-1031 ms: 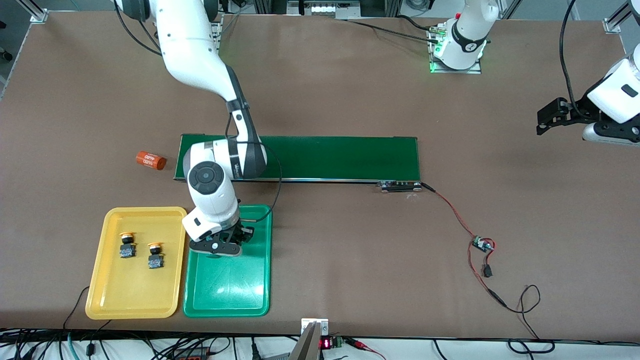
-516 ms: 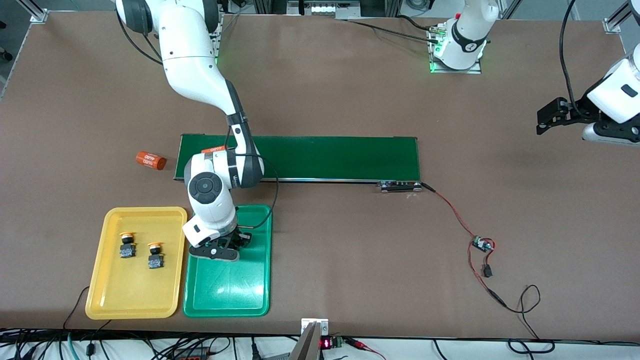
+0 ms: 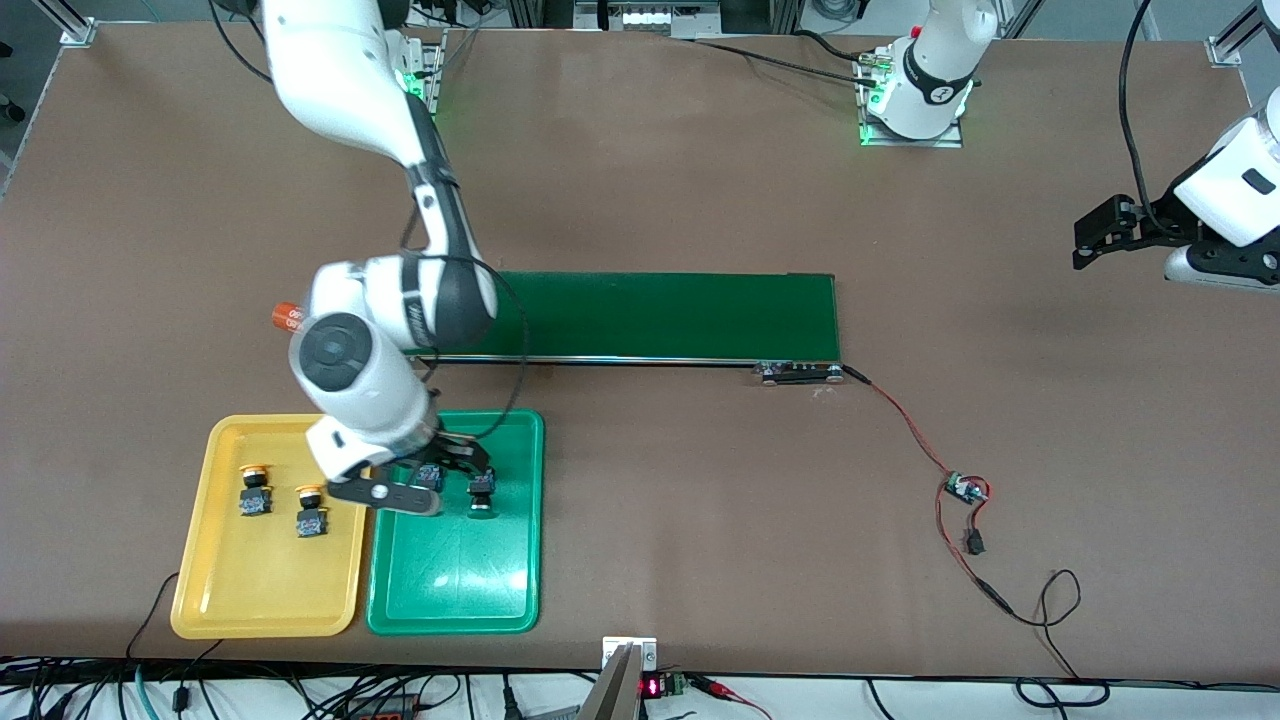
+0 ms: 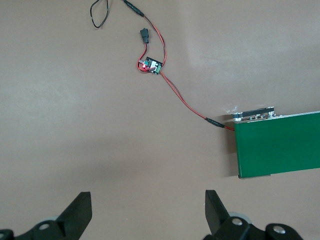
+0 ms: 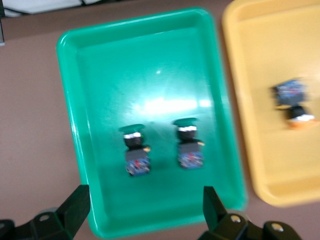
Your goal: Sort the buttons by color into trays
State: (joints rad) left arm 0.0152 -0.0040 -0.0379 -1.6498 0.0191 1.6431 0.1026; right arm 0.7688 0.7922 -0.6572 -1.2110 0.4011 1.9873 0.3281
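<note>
Green tray (image 5: pixel 150 60) holds both green buttons (image 5: pixel 136 150); yellow buttons (image 3: pixel 256 488) sit in yellow tray (image 3: pixel 215 590) beside it. We see right gripper (image 3: pixel 432 485) above, open, empty; left gripper (image 4: pixel 147 212) waits open.

Bright, even overhead light fills the scene, throwing only soft shadows on the brown table (image 3: pixel 700 520). A white glare patch sits on the floor of the green tray (image 5: pixel 100 75), just beside the two green-capped buttons (image 5: pixel 136 150). In the right wrist view the yellow tray (image 5: pixel 265 165) and its button beside the green tray are smeared with blur.
</note>
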